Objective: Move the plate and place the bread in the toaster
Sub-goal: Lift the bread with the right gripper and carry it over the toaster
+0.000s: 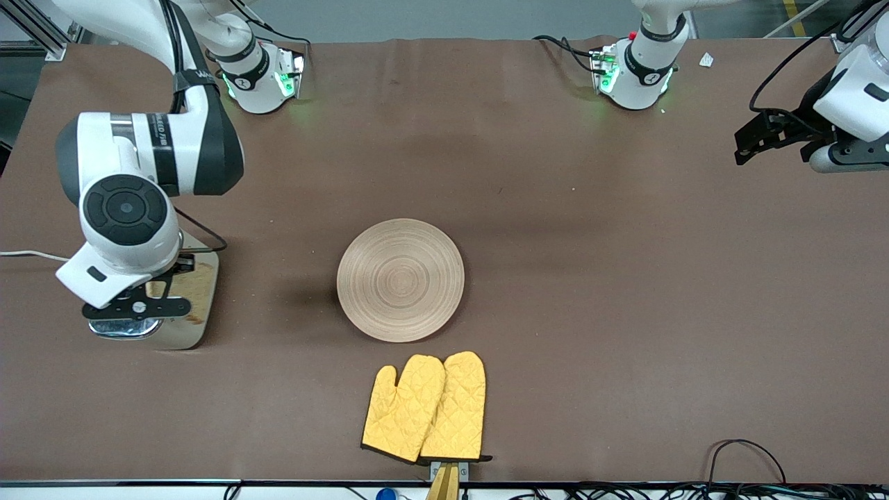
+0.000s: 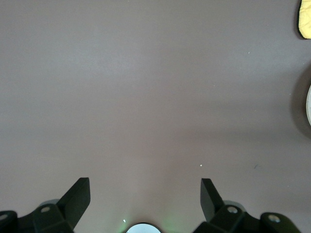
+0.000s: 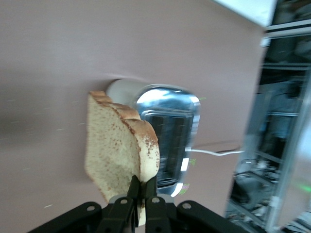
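The pale wooden plate (image 1: 401,280) with ring grooves lies in the middle of the table; its edge shows in the left wrist view (image 2: 309,104). The toaster (image 1: 198,326) stands at the right arm's end of the table, mostly hidden under the right hand. My right gripper (image 3: 142,187) is shut on the upper edge of the bread (image 3: 121,150), a brown speckled slice held upright just over the toaster's chrome top (image 3: 167,141), beside its slots. My left gripper (image 2: 146,187) is open and empty over bare table at the left arm's end, where that arm (image 1: 764,135) waits.
A pair of yellow oven mitts (image 1: 425,408) lies near the table's front edge, nearer to the front camera than the plate; a corner shows in the left wrist view (image 2: 306,19). The toaster's white cord (image 1: 28,254) runs off the table's end. Cables lie along the front edge.
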You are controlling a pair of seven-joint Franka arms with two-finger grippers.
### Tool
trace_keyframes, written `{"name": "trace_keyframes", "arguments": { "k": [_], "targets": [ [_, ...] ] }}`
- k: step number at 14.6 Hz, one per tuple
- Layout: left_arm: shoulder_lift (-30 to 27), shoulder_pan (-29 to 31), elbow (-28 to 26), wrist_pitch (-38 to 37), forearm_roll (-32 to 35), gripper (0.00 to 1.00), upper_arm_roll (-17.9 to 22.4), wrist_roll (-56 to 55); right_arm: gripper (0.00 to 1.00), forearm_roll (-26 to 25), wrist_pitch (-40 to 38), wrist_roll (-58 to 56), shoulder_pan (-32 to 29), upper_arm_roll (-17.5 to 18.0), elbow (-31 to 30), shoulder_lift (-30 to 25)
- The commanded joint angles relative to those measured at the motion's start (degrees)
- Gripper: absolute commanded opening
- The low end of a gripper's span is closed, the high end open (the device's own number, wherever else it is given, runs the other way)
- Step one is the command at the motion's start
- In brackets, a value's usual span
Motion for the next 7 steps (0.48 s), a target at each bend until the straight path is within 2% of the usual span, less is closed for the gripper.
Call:
{"name": "trace_keyframes", "arguments": {
  "k": [1, 7],
  "targets": [
    [0.1, -0.2, 0.3, -0.9, -0.2, 1.00, 0.2, 0.2, 0.00, -3.3, -0.7, -1.0, -2.4, 0.2, -0.4, -0.2],
    [0.6, -0.1, 1.2, -0.7, -0.2, 1.00, 0.5, -1.4, 0.00, -3.9, -1.3, -2.8, -5.6, 0.2, -2.8, 0.0]
  ]
}}
